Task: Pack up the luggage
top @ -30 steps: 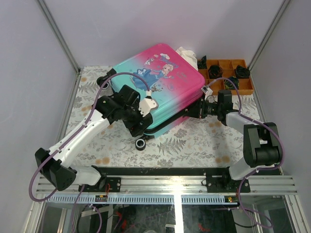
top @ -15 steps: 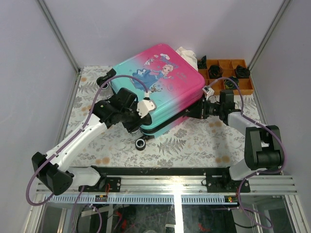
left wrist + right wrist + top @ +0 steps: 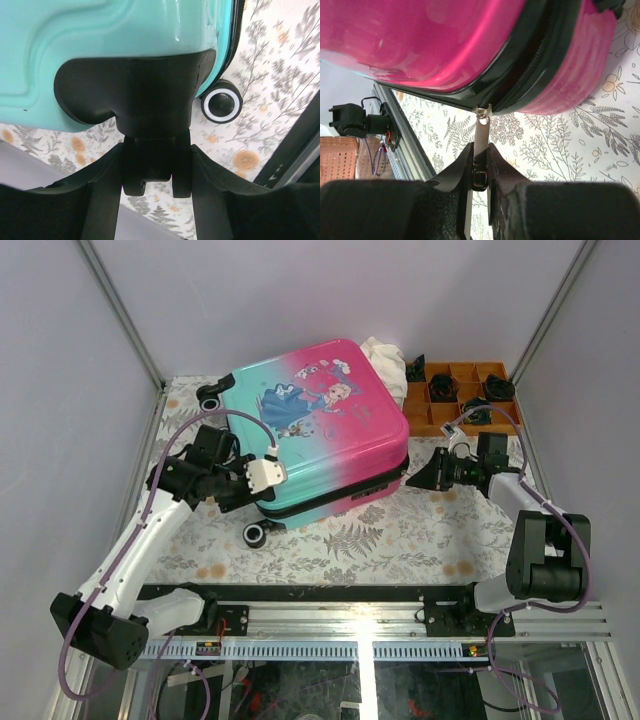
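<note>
The luggage (image 3: 320,430) lies flat on the floral table, teal end to the left, pink end to the right, its shells together. My left gripper (image 3: 250,495) is at the teal end's near corner. In the left wrist view it (image 3: 156,165) is shut on a black caster wheel (image 3: 155,160) under the teal shell (image 3: 100,30). My right gripper (image 3: 428,478) is at the pink end's near corner. In the right wrist view it (image 3: 479,165) is shut on the metal zipper pull (image 3: 481,132), which hangs from the black zipper seam of the pink shell (image 3: 420,45).
An orange compartment tray (image 3: 432,425) with black items stands at the back right. A white cloth (image 3: 385,355) lies behind the luggage. Another wheel with a white ring (image 3: 258,533) (image 3: 221,106) sits near my left gripper. The metal rail (image 3: 360,620) runs along the front.
The luggage has swung and shifted to the left with my left gripper pulling its wheel end. My right gripper has drawn to the right, still holding the zipper pull.
</note>
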Action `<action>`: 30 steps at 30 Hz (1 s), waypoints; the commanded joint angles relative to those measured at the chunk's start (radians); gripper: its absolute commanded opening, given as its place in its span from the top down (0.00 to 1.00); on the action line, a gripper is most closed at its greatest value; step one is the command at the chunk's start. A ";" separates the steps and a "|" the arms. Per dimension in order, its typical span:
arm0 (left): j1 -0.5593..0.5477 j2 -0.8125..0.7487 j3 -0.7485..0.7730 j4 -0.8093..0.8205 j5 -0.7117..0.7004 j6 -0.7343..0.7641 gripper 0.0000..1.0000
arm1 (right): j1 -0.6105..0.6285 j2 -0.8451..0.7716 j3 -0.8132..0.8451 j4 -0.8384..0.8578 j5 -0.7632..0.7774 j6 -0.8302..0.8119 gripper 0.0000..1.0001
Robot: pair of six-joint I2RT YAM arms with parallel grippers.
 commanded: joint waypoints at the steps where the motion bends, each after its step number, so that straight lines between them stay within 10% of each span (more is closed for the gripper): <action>1: 0.110 -0.023 -0.046 -0.094 -0.177 0.264 1.00 | -0.093 -0.010 0.081 -0.060 -0.021 -0.098 1.00; 30: 0.197 0.003 -0.183 0.049 -0.225 0.549 1.00 | 0.053 0.402 0.412 0.341 0.067 0.178 1.00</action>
